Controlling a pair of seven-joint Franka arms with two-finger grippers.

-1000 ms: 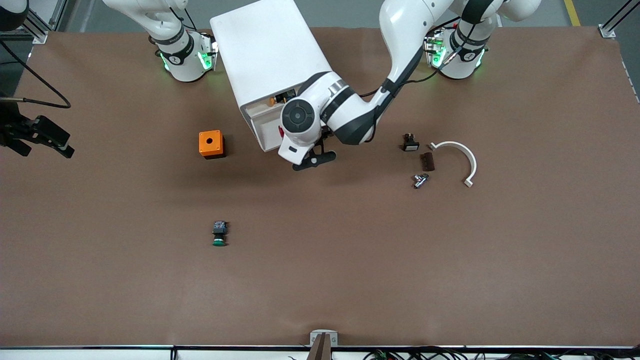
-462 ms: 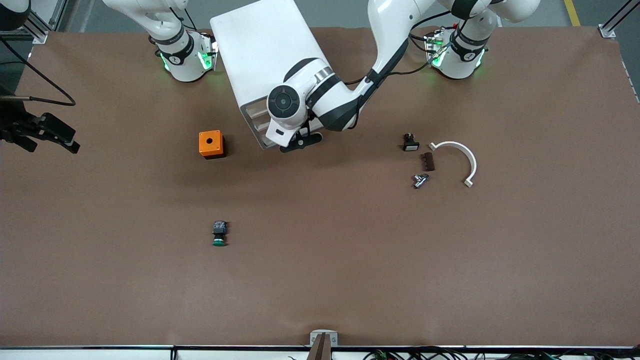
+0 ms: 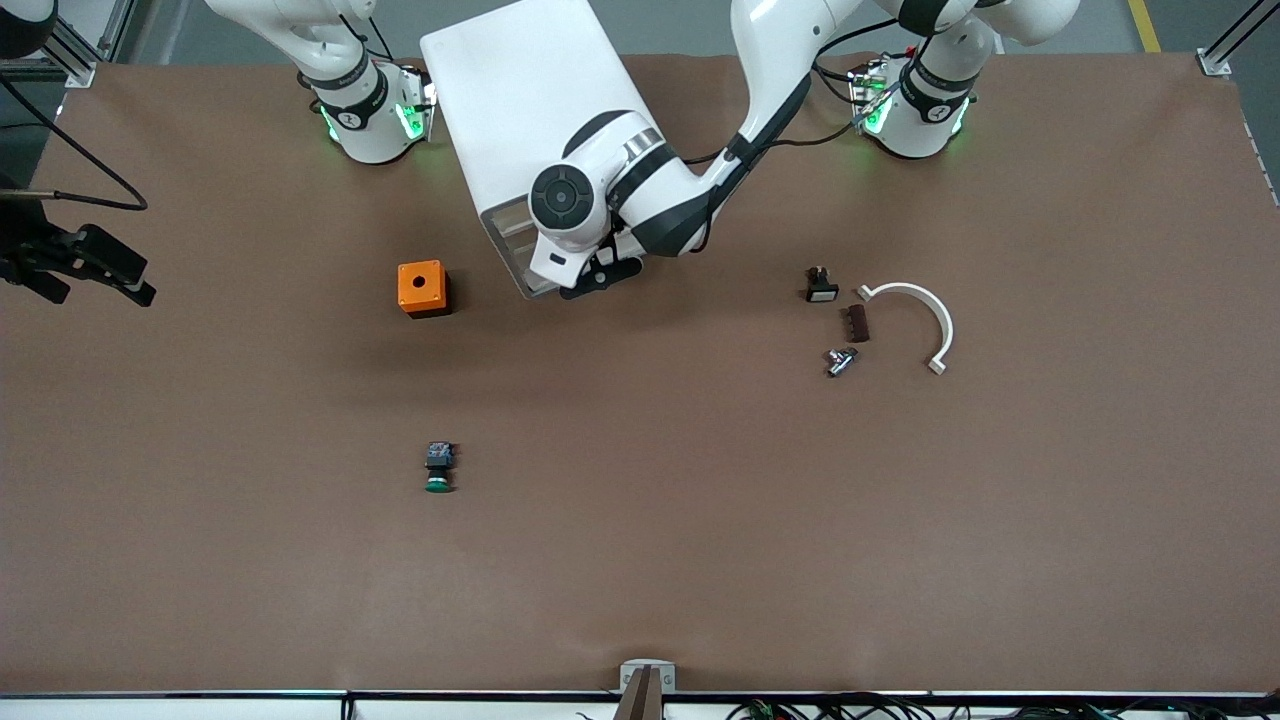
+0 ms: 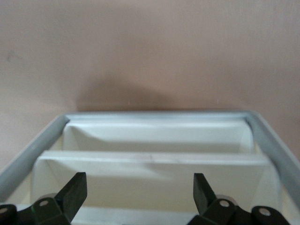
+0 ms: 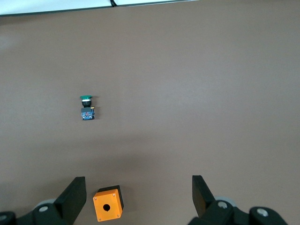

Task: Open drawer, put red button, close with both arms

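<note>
The white drawer cabinet stands between the two arm bases, and its drawer front looks pushed in. My left gripper is pressed up close to that front, open and holding nothing. In the left wrist view the open left gripper hangs just over the white drawer fronts in their grey frame. The red button is hidden. My right gripper waits high at the right arm's end of the table. In the right wrist view the right gripper is open and empty.
An orange box with a hole sits beside the cabinet, and a green-capped button lies nearer the front camera. Toward the left arm's end lie a small black part, a brown piece, a metal piece and a white curved piece.
The drawer stood open with a red thing inside; the left arm has moved toward the cabinet and the drawer is now pushed in. The right gripper has barely shifted.
</note>
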